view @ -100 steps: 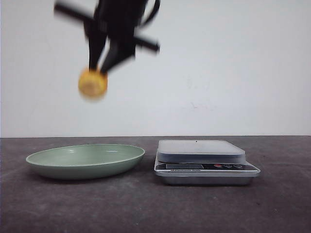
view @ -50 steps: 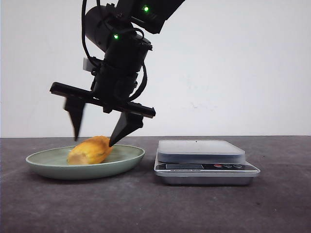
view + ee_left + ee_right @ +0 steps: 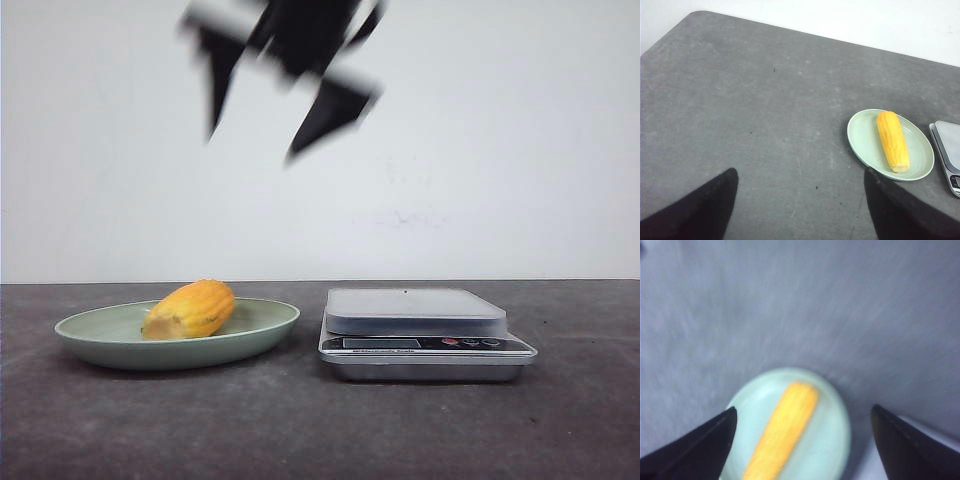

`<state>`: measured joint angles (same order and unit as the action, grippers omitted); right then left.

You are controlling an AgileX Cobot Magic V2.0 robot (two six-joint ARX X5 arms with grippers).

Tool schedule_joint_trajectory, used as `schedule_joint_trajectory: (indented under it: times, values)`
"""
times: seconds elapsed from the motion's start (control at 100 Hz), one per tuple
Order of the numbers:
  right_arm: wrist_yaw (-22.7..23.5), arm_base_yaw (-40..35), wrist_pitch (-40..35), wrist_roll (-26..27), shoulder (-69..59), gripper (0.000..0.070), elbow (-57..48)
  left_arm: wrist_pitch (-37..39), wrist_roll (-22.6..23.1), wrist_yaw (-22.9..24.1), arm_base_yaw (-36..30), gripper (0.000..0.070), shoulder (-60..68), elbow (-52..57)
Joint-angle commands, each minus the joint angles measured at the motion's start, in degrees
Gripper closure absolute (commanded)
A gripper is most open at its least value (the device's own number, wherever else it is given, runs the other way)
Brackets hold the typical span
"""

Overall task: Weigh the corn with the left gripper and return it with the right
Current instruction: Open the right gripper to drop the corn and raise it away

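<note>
The yellow-orange corn (image 3: 190, 308) lies on its side in the pale green plate (image 3: 100, 335), with nothing holding it. My right gripper (image 3: 255, 143) is open and empty, blurred, high above the plate. In the right wrist view the corn (image 3: 782, 432) and plate (image 3: 825, 440) lie straight below my open right gripper (image 3: 803, 409). My left gripper (image 3: 800, 171) is open and empty over bare table, well off to the side of the plate (image 3: 862, 135) and corn (image 3: 892, 140). It is out of the front view.
A silver kitchen scale (image 3: 415, 310) with an empty grey platform stands just right of the plate, and its edge shows in the left wrist view (image 3: 949, 150). The dark grey table (image 3: 320, 430) ends at a white wall behind.
My right gripper brought the corn down into the plate, opened and let it go, then rose quickly to high above the plate. The corn now rests in the plate.
</note>
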<state>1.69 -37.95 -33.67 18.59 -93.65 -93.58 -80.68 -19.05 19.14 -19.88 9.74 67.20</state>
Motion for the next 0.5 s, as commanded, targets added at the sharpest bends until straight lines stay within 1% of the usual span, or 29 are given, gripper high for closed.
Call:
schedule_joint_trajectory:
  times: [0.0,0.2,0.3,0.33,0.41,0.49]
  values:
    - [0.3,1.7,-2.4,-5.1,5.5,0.0159,-1.2,0.6,-0.1,-0.1,-0.1,0.0226,0.3,0.6]
    - [2.8,13.9,-12.5,-11.5,24.6,0.0160,-1.2,1.6,0.0,-0.1,-0.1,0.0226,0.3,0.6]
    - [2.4,20.1,-19.2,-12.5,32.1,0.0160,-1.1,3.4,-0.1,-0.1,-0.1,0.0226,0.3,0.6]
    - [2.4,22.1,-21.4,-13.7,34.5,0.0160,-1.1,3.9,-0.1,-0.1,-0.1,0.0227,0.3,0.6]
    - [0.3,25.1,-25.3,-15.4,39.8,0.0160,-0.9,5.3,-0.1,-0.2,-0.1,0.0226,0.3,0.5]
    - [-1.9,25.7,-27.6,-15.6,44.0,0.0160,-0.3,6.5,-0.1,-0.2,-0.1,0.0226,0.3,0.5]
